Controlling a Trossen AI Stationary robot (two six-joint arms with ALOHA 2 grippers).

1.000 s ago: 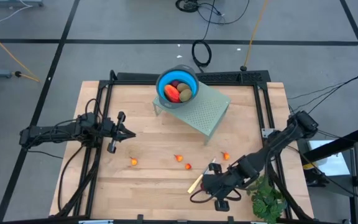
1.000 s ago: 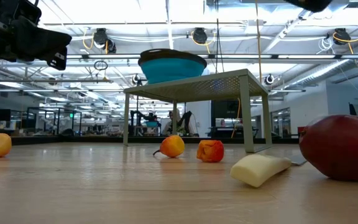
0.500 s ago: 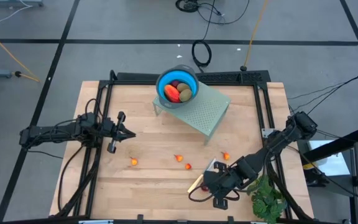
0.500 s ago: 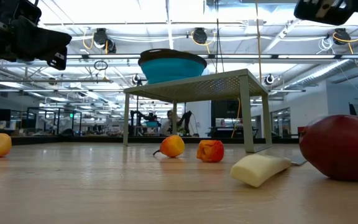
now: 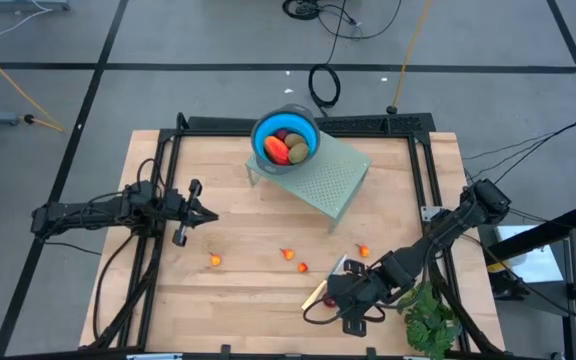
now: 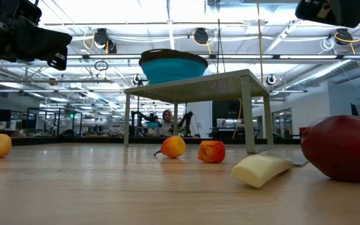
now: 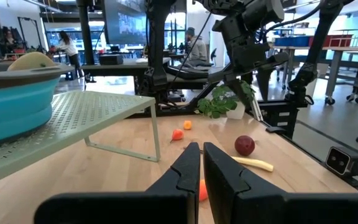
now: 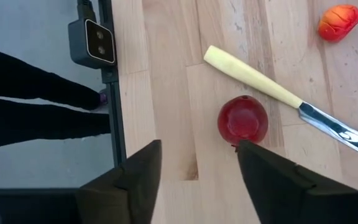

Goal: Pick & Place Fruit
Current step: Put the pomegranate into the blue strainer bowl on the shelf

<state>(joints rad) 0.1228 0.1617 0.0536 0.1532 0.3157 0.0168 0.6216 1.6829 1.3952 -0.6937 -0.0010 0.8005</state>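
Observation:
A dark red ball (image 8: 243, 119) lies on the wooden table beside a pale-handled knife (image 8: 247, 76). My right gripper (image 8: 197, 180) hangs open above the ball, slanting down, its fingers clear of it. The ball also shows in the low view (image 6: 342, 148). In the high view the gripper (image 5: 346, 308) partly hides it. Tiny orange-red pieces (image 5: 214, 259) (image 5: 288, 254) (image 5: 363, 250) lie scattered on the table. More fruit sits in the blue bowl (image 5: 285, 140) on the green perforated stand (image 5: 328, 180). My left gripper (image 5: 203, 213) waits shut at the table's left.
A leafy green bunch (image 5: 430, 320) lies at the near right corner, beside the right arm. The knife's blade (image 8: 337, 130) points toward the stand. The black frame rail (image 8: 114, 93) runs along the table's near edge, close to the ball.
My right gripper has opened over the dark red ball and rolled and tipped a little at the wrist, so more of it shows at the top of the low view. The ball and knife have kept still.

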